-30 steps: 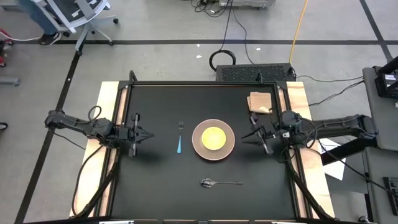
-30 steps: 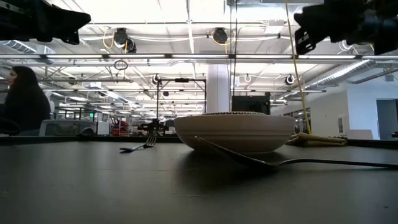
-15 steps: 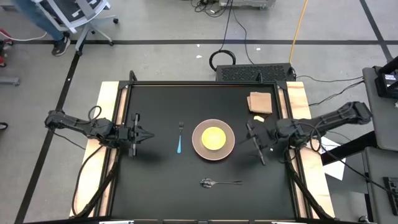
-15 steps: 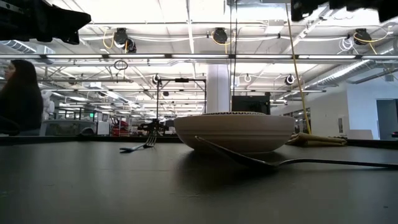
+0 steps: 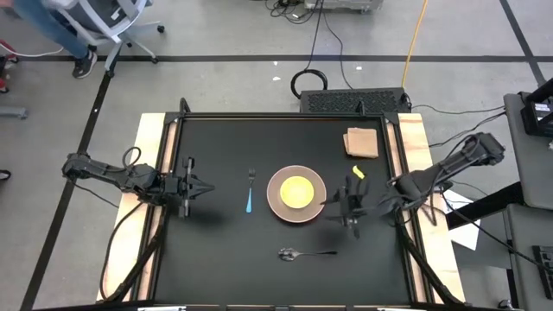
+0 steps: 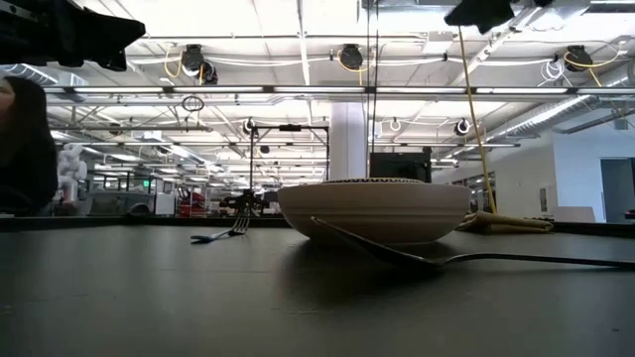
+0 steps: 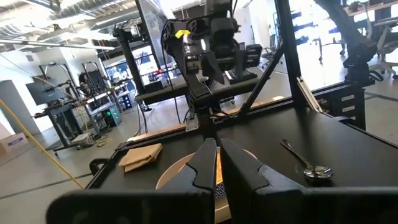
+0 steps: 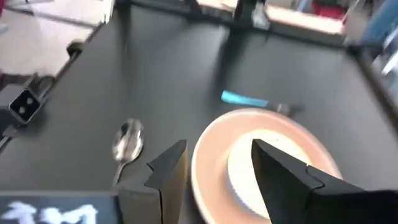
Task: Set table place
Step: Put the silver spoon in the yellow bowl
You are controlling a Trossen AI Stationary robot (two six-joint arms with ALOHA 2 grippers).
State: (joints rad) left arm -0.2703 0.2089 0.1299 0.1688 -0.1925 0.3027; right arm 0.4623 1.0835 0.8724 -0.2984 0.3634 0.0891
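You get no readable text, label, brand, number or sign in any view. White marks on the dark block at the edge of the right wrist view are too blurred to read.

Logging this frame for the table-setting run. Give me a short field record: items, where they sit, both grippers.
table: black top, wooden boards at sides
plate: centre, yellow middle
fork: blue handle, left of plate, apart from it
spoon: near side of plate, lying crosswise
napkin: tan, folded, far right corner
left gripper: at left edge, fingers nearly together, holding nothing
right gripper: open, by plate's right rim, empty
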